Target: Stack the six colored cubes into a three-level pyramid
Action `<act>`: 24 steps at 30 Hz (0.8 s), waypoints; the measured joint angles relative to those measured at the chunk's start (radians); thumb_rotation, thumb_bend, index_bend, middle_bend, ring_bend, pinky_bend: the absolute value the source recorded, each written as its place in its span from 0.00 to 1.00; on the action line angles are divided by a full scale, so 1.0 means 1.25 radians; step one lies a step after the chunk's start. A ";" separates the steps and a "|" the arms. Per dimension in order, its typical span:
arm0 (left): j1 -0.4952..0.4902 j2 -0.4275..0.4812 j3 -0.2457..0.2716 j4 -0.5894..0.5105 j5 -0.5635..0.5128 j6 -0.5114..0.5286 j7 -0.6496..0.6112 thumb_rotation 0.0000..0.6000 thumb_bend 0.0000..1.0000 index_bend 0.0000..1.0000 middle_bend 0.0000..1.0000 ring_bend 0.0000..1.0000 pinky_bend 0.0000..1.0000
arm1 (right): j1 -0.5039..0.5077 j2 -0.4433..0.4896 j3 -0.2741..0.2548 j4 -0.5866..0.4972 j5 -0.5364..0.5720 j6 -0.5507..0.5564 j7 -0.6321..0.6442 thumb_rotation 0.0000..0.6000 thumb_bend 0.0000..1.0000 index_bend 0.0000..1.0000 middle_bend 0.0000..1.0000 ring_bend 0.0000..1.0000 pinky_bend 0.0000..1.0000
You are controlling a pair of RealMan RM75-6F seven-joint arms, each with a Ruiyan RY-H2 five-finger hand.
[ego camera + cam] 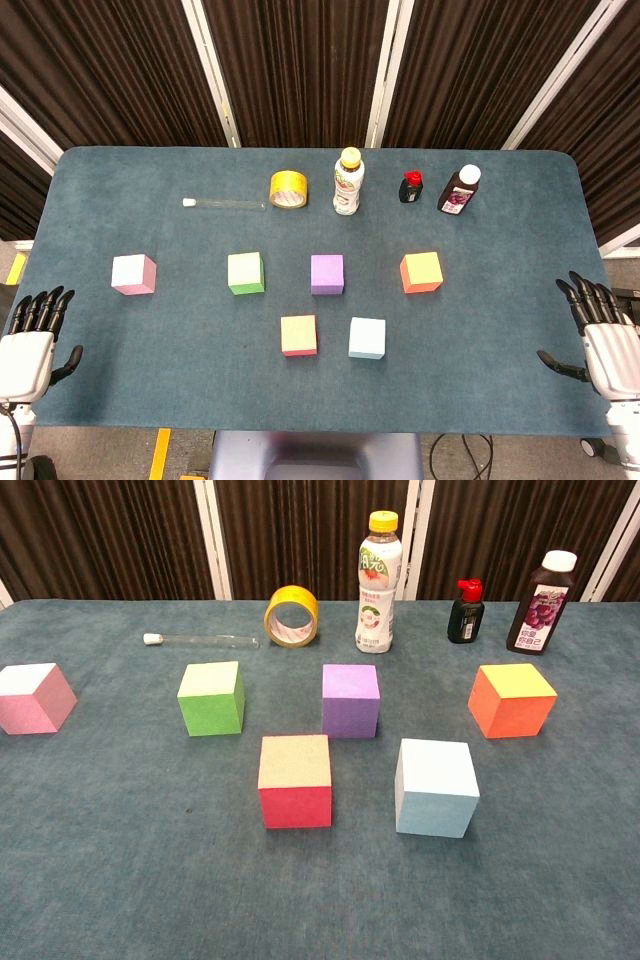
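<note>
Six cubes lie apart on the blue-grey table (150, 200). A pink cube (133, 273) (35, 697), a green cube (246, 272) (211, 698), a purple cube (327, 274) (350, 700) and an orange cube (421, 271) (511, 699) form a back row. In front of them sit a red cube (299, 335) (295, 780) and a light blue cube (367, 338) (435, 786). My left hand (30, 335) hangs open at the table's left front corner. My right hand (600, 330) is open by the right front edge. Neither hand touches a cube, and the chest view shows no hand.
Along the far side stand a yellow tape roll (288, 189) (291, 617), a yellow-capped drink bottle (348, 181) (376, 582), a small red-capped black bottle (411, 186) (464, 611) and a dark juice bottle (460, 190) (541, 602). A clear tube (223, 204) (200, 640) lies at the back left.
</note>
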 measured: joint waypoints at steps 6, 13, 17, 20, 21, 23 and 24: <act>-0.001 0.006 -0.002 -0.005 0.006 0.004 -0.005 1.00 0.35 0.05 0.04 0.00 0.00 | -0.001 0.003 -0.003 -0.004 -0.006 0.004 0.007 1.00 0.24 0.00 0.00 0.00 0.03; -0.013 0.011 -0.006 -0.010 0.018 0.001 -0.011 1.00 0.35 0.06 0.04 0.00 0.00 | 0.007 0.016 -0.010 -0.017 -0.023 -0.006 0.033 1.00 0.23 0.00 0.00 0.00 0.06; -0.033 0.014 -0.015 -0.014 0.028 -0.012 -0.018 1.00 0.35 0.08 0.06 0.02 0.00 | 0.011 0.021 -0.007 -0.021 -0.025 -0.005 0.036 1.00 0.23 0.00 0.00 0.00 0.07; -0.059 0.020 -0.024 -0.019 0.037 -0.039 -0.033 1.00 0.36 0.11 0.11 0.07 0.03 | 0.013 0.024 -0.002 -0.024 -0.028 0.002 0.036 1.00 0.24 0.00 0.00 0.00 0.07; -0.071 0.022 -0.028 -0.020 0.039 -0.052 -0.040 1.00 0.35 0.11 0.12 0.08 0.04 | 0.014 0.026 0.000 -0.025 -0.028 0.004 0.035 1.00 0.24 0.00 0.00 0.00 0.07; -0.103 0.026 -0.040 -0.023 0.042 -0.087 -0.058 1.00 0.35 0.11 0.15 0.10 0.07 | 0.016 0.027 0.002 -0.027 -0.030 0.006 0.035 1.00 0.24 0.00 0.00 0.00 0.07; -0.118 0.027 -0.046 -0.024 0.041 -0.106 -0.067 1.00 0.35 0.11 0.15 0.10 0.07 | 0.017 0.028 0.003 -0.027 -0.032 0.006 0.034 1.00 0.23 0.00 0.00 0.00 0.07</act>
